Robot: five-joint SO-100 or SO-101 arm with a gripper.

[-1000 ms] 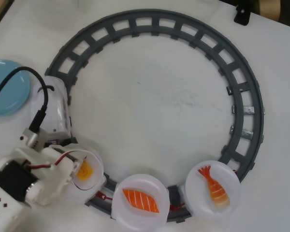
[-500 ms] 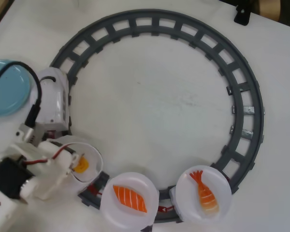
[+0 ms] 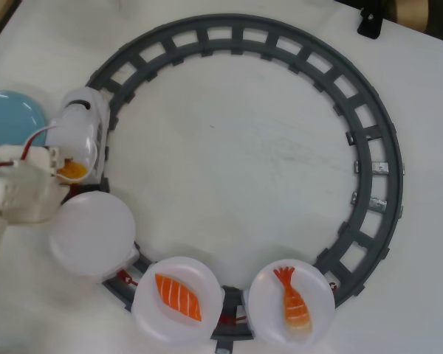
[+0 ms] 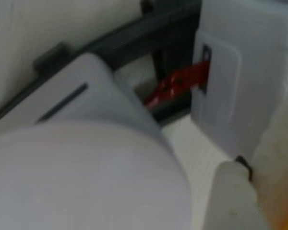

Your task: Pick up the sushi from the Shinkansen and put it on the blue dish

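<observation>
Right up close in the wrist view is a big blurry white plate (image 4: 81, 177), w/ a bit of the grey track (image 4: 134, 40) and a red link (image 4: 175, 84) behind it. That view is too fuzzy to tell much more.

From overhead, the Shinkansen (image 3: 80, 133) sits on the track at its left side. The gripper (image 3: 68, 164) is touching the train's near end, and the sushi (image 3: 73, 170) shows as a small yellow-orange bit right at its fingers. It looks like the fingers are closed round the sushi, holding it, tho only a corner shows.

The empty plate (image 3: 92, 233) just below the train is prob where it came from. The blue dish (image 3: 11, 116) is just left of the train, half out of view, nothing on it yet.

So approx halfway: sushi grabbed and off its plate, but still to carry over and set down on the blue dish. The salmon piece (image 3: 179, 296) and shrimp piece (image 3: 296, 299) ride further back behind the train, untouched
</observation>
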